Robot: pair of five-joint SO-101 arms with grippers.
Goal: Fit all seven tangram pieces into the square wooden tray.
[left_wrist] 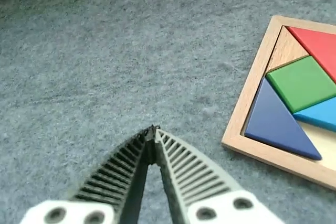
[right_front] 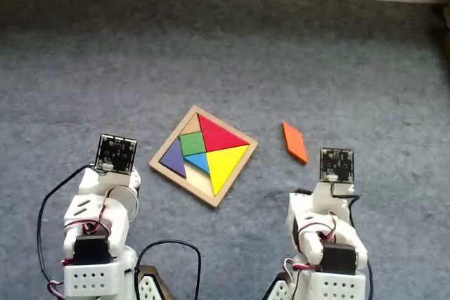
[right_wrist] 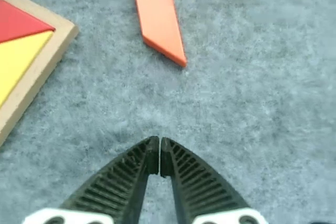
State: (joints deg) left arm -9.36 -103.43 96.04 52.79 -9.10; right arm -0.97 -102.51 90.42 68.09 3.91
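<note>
On the carpet ahead of the right gripper (right_wrist: 159, 148), fingers pressed together, the orange parallelogram (right_wrist: 158, 20) lies roughly lengthwise away from them, beside the wooden tray (right_wrist: 46, 59).

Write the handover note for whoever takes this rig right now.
Left tool: shut, empty, beside the tray.
Right tool: shut, empty, near the orange piece.
Done: red, yellow, green, light blue and dark blue pieces sit in the tray.
Left: the orange piece lies on the grey cloth outside the tray. Two wood-coloured patches in the tray: bare or filled, unclear.
</note>
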